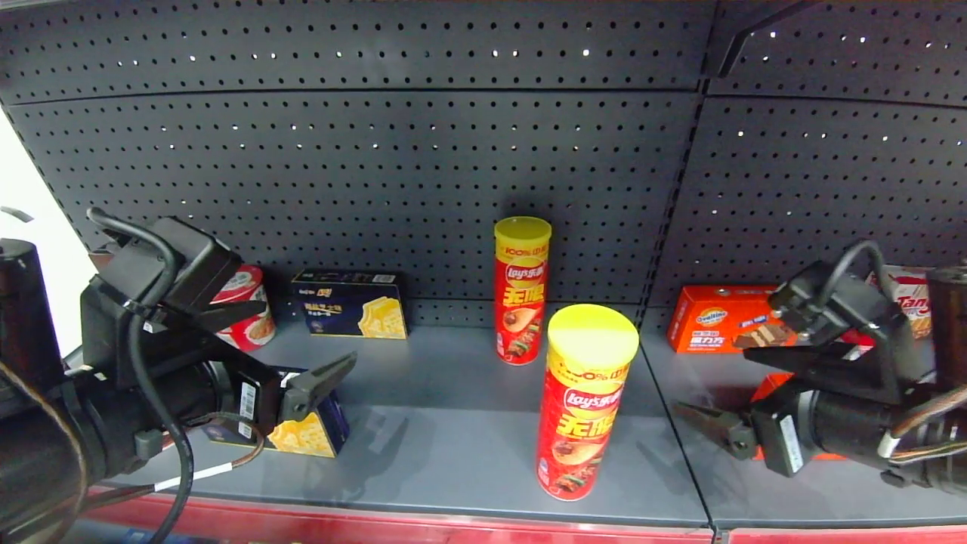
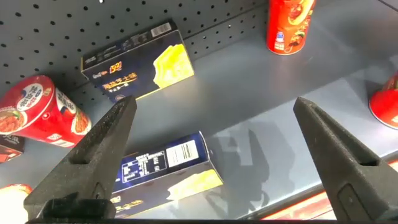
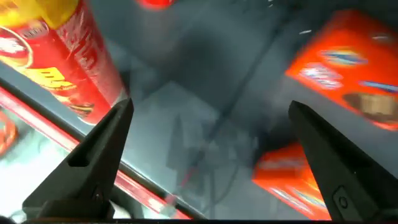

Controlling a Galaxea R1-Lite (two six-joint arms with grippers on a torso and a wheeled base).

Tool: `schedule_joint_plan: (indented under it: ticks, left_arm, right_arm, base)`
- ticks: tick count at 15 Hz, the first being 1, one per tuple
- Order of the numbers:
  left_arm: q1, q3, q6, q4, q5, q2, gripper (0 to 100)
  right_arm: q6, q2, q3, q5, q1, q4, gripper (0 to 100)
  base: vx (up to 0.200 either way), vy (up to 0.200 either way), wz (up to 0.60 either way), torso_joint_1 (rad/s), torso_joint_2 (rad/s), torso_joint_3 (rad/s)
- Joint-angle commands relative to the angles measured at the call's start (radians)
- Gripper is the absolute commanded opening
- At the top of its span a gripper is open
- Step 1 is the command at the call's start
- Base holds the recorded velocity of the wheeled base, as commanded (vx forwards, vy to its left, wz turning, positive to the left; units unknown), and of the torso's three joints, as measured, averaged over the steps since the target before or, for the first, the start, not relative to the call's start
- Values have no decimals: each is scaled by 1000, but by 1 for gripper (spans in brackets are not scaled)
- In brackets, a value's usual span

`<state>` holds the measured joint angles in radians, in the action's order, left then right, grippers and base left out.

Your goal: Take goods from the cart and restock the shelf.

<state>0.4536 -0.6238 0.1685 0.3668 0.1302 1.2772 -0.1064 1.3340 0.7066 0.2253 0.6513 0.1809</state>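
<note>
Navy snack box (image 2: 166,163) lies flat near the front of the grey metal shelf (image 1: 442,431), below the left tool (image 2: 214,104), whose tapered black fingers are spread wide and empty. Right tool (image 1: 712,380), equally spread, holds nothing, between a tall red cylindrical chip can (image 1: 585,400) with a yellow lid and glossy orange cartons (image 1: 718,317).

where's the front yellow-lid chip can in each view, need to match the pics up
Head view: the front chip can stands upright right of centre, near the shelf's front edge, ahead of the rear can.
Left wrist view: the front chip can is cut off by the frame, far across the shelf.
Right wrist view: the front chip can looms close, just behind the lip.
Shared landmark: the red shelf lip.
</note>
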Motion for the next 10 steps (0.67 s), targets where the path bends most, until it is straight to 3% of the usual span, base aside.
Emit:
schedule_joint_plan:
  ticks: [1, 10]
  left_arm:
    - [-1, -4, -1, 3, 0, 25, 100]
    - [-3, 3, 0, 4, -6, 67, 100]
  right_arm:
    - [4, 146, 5, 20, 30, 9, 100]
    - [116, 203, -16, 106, 71, 85, 100]
  base:
    - [0, 0, 0, 0, 0, 0]
    - [0, 0, 0, 0, 0, 0]
